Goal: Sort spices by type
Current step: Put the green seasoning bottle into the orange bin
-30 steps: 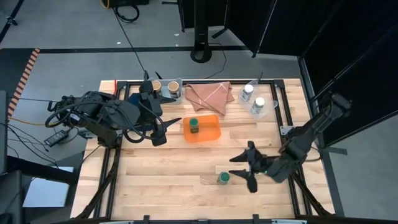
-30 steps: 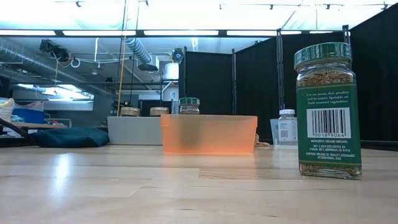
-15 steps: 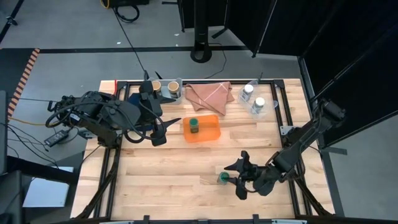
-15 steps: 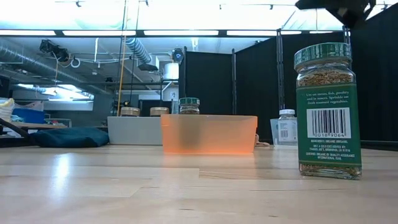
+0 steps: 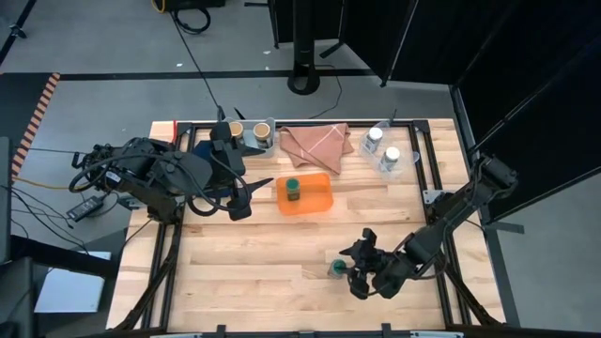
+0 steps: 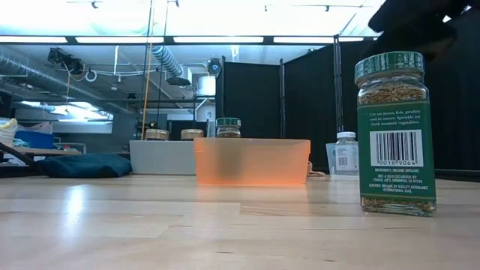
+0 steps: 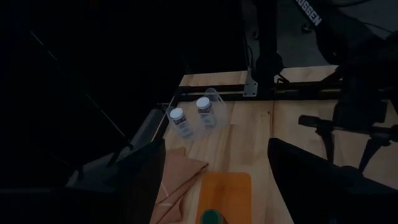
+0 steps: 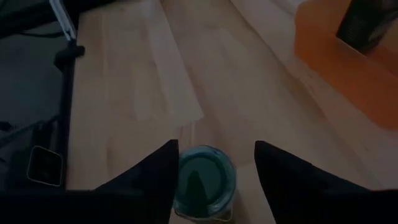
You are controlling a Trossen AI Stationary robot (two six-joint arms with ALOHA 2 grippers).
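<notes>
A green-capped spice jar [image 5: 335, 269] stands upright on its base on the wooden table near the front edge, also seen in the low view [image 6: 396, 135]. My right gripper [image 8: 214, 171] is open and slants down over it. One finger stands on each side of the green cap [image 8: 202, 177], with a gap showing on one side. A second green-capped jar [image 5: 293, 190] stands in the orange tray [image 5: 322, 199]. Two tan-capped jars [image 5: 250, 130] stand in the grey bin, and two white-capped jars [image 5: 383, 146] stand at the far right. My left gripper [image 5: 252, 191] waits open, raised left of the tray.
A tan cloth [image 5: 317, 143] lies at the far edge between the bin and the white-capped jars. A dark blue cloth [image 5: 201, 146] lies at the far left. Bare wood stretches across the near half of the table [image 5: 254, 272], left of the jar.
My right gripper has come down and moved toward the table's left, tipping further downward. It has gone from beside the near green-capped jar to having its fingers on either side of the cap. The jar has not moved.
</notes>
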